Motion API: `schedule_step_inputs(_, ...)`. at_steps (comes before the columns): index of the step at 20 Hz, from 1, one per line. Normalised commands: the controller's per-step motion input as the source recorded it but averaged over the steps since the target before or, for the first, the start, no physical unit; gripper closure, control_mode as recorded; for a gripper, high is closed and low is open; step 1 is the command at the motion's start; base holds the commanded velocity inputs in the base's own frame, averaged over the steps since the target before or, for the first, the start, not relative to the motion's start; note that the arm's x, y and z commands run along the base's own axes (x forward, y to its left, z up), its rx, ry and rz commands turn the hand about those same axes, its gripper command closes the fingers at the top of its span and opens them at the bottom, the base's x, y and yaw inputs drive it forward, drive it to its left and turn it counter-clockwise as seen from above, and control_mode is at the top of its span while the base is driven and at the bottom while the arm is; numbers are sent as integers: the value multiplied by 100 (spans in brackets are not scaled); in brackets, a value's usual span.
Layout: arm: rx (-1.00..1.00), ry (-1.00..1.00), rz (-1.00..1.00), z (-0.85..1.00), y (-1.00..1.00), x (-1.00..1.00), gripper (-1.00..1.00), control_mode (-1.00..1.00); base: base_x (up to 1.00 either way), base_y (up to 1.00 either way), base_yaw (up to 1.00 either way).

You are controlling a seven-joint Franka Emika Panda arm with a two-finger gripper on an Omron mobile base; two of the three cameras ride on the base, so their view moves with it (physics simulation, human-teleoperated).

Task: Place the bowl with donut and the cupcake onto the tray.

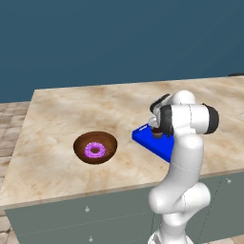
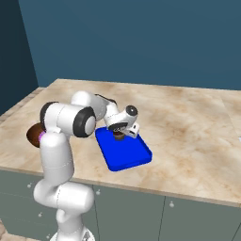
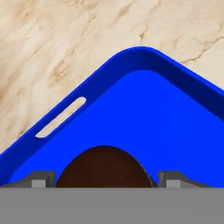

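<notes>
The bright-blue tray (image 1: 151, 143) (image 2: 126, 154) (image 3: 153, 118) lies on the marble counter near its front edge. My gripper (image 1: 157, 129) (image 2: 120, 133) (image 3: 105, 178) is low over the tray's far corner, shut on the small dark-brown cupcake (image 1: 157, 133) (image 2: 119, 136) (image 3: 104, 168). The cupcake sits between the two fingertips (image 3: 43, 178), at or just above the tray floor. The dark wooden bowl (image 1: 95, 147) (image 2: 33, 134) stands on the counter to the tray's left, apart from it. In it lies the pink-iced donut (image 1: 95, 150).
The marble counter (image 1: 71, 109) stretches wide behind and to both sides of the tray. Its front edge runs just before the tray and bowl, with grey cabinet drawers (image 1: 86, 214) below. A dark blue wall stands behind.
</notes>
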Motion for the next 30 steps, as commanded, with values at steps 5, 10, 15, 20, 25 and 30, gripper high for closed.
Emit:
schedule_step_inputs(5,-12,0,11,-19,0,8,-100,-100,0,0,0)
schedule_step_inputs(10,-32,0,20,-7,0,-3,-100,-100,0,0,0)
schedule_step_inputs(15,-42,-7,22,0,0,-10,-100,-100,0,0,0)
schedule_step_inputs(20,-17,-11,15,18,0,0,-100,-100,0,0,0)
schedule_step_inputs(25,0,-13,6,62,0,0,-100,-100,0,0,0)
schedule_step_inputs(30,0,-9,2,58,0,0,-100,-100,0,0,0)
